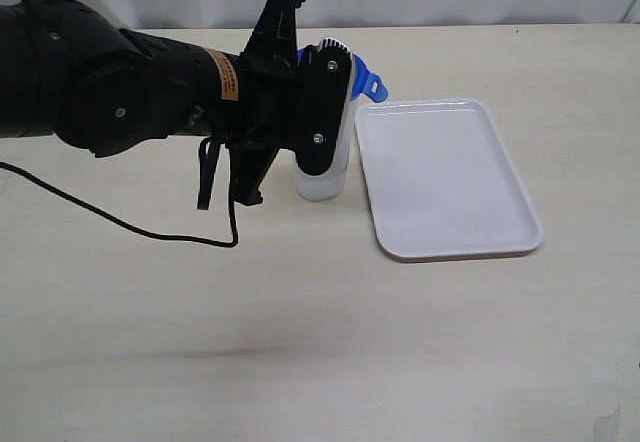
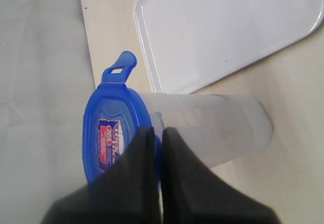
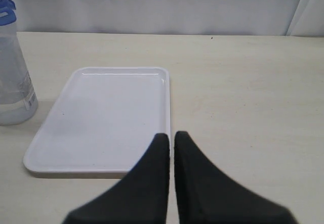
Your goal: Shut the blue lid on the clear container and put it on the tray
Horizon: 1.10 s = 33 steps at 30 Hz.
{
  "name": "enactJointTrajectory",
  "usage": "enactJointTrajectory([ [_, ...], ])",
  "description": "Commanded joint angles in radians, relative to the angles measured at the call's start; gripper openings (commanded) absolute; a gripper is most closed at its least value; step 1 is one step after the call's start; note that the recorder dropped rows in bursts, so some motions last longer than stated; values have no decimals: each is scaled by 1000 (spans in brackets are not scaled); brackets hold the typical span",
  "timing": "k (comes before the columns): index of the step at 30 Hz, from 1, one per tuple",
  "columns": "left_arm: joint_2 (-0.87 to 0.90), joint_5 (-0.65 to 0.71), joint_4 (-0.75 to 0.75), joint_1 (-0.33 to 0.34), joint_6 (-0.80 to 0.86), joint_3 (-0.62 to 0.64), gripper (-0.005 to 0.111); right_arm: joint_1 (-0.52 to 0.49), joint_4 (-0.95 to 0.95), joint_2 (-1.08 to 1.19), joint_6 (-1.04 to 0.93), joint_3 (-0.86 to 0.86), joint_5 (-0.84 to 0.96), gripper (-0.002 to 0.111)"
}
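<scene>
The tall translucent plastic tumbler-shaped container (image 1: 322, 177) is standing upright on the pale beige table (image 1: 300, 342), just beside the near long edge of the flat white rectangular plastic tray (image 1: 445, 177), not on it. In the exterior view a narrow strip of table is showing between the container's base and the tray's rim. The small round bright-blue plastic lid (image 2: 114, 133) is sitting on the container's mouth with its red-and-blue sticker facing outward, and one snap tab is sticking up on the tray side.

The left gripper (image 2: 158, 133) is reaching in from the left of the exterior view and hanging over the lid's rim. Its black fingers (image 2: 142, 148) are lying together with only a slit between them. From the left wrist view I cannot tell whether they are pressing on the lid or only hovering at it. The left arm's black body is covering most of the container's upper half in the exterior view, and a thin black cable (image 1: 120, 224) is trailing from it across the table.

The right gripper (image 3: 171, 137) is hanging well above the table at the tray's end, its fingers (image 3: 159, 153) closed against each other and holding nothing. A pale grey backdrop (image 3: 162, 6) is running behind the table's far edge.
</scene>
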Motion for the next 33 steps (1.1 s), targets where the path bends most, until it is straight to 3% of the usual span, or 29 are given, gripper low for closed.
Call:
enactJointTrajectory([
  [1,1,-10,-11,-2,-11,-8,0,-6,1,-4,-6,2,-3,4],
  [10,1,0,-11,-2,-11,-8,3,-6,1,-4,-6,2,-3,4],
  [18,1,1,-11,-2,-11,-8,37,-6,1,-4,-6,2,-3,4],
  [27,1,1,-11,-1,-11,-8,61,-6,1,-4,-6,2,-3,4],
  [33,-7,14,-11,4,-12,-8,67,-6,1,-4,-6,2,-3,4],
])
